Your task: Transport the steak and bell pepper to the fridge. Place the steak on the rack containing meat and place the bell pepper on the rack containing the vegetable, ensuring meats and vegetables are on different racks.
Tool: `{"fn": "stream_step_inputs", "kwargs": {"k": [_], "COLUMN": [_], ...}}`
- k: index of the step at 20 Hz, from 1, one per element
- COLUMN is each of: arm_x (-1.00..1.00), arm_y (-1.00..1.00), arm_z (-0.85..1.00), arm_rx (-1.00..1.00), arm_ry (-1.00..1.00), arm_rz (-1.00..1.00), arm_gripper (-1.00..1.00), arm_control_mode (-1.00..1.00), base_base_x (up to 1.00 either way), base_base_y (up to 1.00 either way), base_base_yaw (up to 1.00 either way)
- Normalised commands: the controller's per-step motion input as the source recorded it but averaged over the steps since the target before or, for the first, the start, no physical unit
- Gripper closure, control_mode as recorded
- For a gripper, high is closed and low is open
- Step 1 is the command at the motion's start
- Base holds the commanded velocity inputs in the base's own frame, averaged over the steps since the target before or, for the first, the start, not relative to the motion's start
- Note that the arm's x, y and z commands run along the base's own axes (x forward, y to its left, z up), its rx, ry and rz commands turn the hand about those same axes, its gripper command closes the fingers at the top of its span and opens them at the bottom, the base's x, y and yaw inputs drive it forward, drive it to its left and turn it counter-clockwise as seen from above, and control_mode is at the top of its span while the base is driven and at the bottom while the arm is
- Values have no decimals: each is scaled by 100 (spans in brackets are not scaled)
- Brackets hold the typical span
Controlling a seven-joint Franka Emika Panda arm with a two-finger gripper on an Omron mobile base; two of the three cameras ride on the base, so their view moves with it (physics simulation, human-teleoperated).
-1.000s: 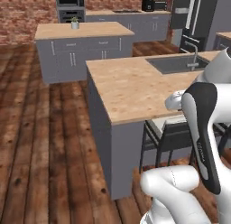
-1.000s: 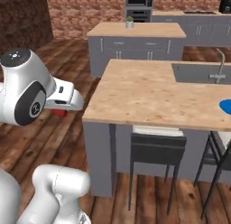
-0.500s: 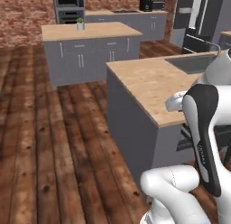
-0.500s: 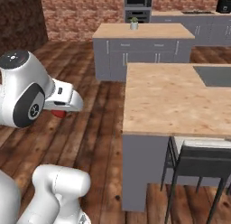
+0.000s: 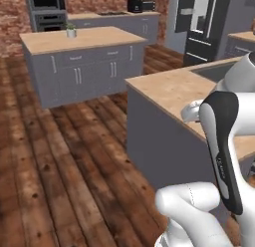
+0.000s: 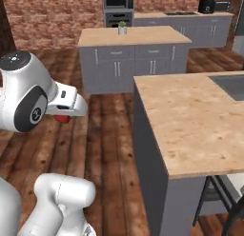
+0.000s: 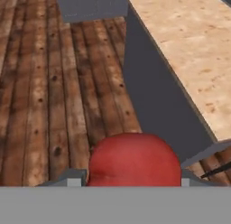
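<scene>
The gripper (image 7: 131, 182) pinches the red bell pepper (image 7: 134, 161) above the wood floor (image 7: 54, 96), beside the counter (image 7: 189, 51).

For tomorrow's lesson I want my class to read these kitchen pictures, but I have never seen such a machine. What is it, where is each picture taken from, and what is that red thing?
It is a white robot arm on a driving base, in a computer-drawn kitchen. Two cameras ride behind the arm, one to its left and one to its right, looking forward over the wood-topped counter, the island and the plank floor. The dark fridge stands far off in the left view. The third camera sits on the hand itself. The red thing is the bell pepper, held in the arm's tool, which is shut on it above the floor beside the counter.
</scene>
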Motion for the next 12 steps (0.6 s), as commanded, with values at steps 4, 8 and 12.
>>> {"fn": "stream_step_inputs", "kwargs": {"k": [4, 8, 12], "arm_x": [0, 0, 0], "arm_y": [0, 0, 0], "arm_z": [0, 0, 0], "arm_rx": [0, 0, 0], "arm_ry": [0, 0, 0], "arm_rz": [0, 0, 0], "arm_gripper": [100, 100, 100], "arm_control_mode": [100, 100, 100], "base_base_x": [100, 100, 100], "base_base_y": [100, 100, 100], "base_base_yaw": [-36, -34, -30]}}
